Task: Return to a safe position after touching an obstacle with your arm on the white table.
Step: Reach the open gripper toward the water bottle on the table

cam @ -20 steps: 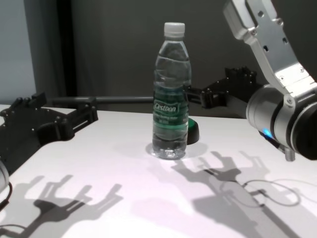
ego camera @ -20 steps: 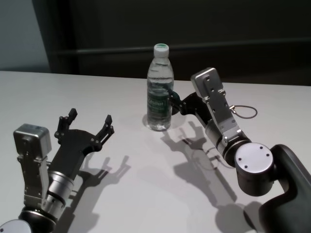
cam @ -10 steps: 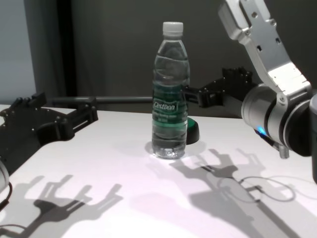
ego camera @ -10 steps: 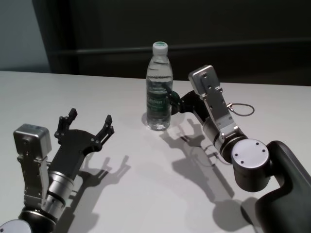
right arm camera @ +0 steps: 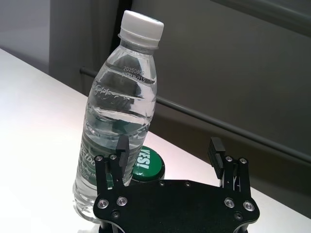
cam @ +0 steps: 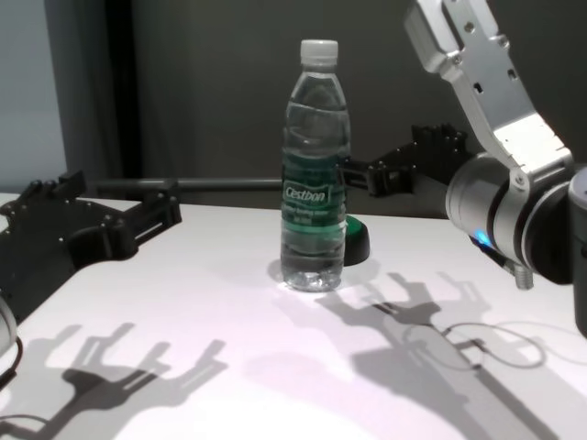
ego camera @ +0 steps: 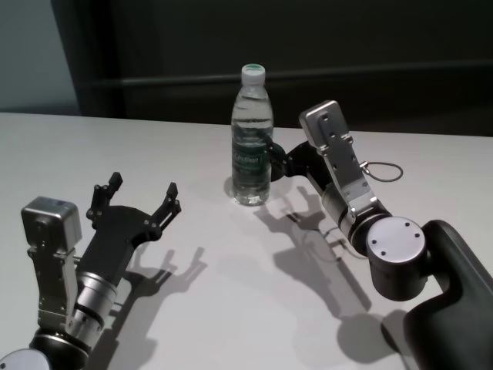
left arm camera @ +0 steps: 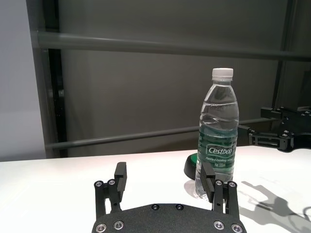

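The white worktop [ego camera: 192, 308] carries a clear water bottle [ego camera: 252, 146] with a white cap and green "Cestbon" label, standing upright near its far edge. Just behind the bottle sits a dark dome-shaped button [cam: 354, 240] with a green top.

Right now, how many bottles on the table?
1: the water bottle stands upright mid-table, with the right gripper beside it. None seen elsewhere.
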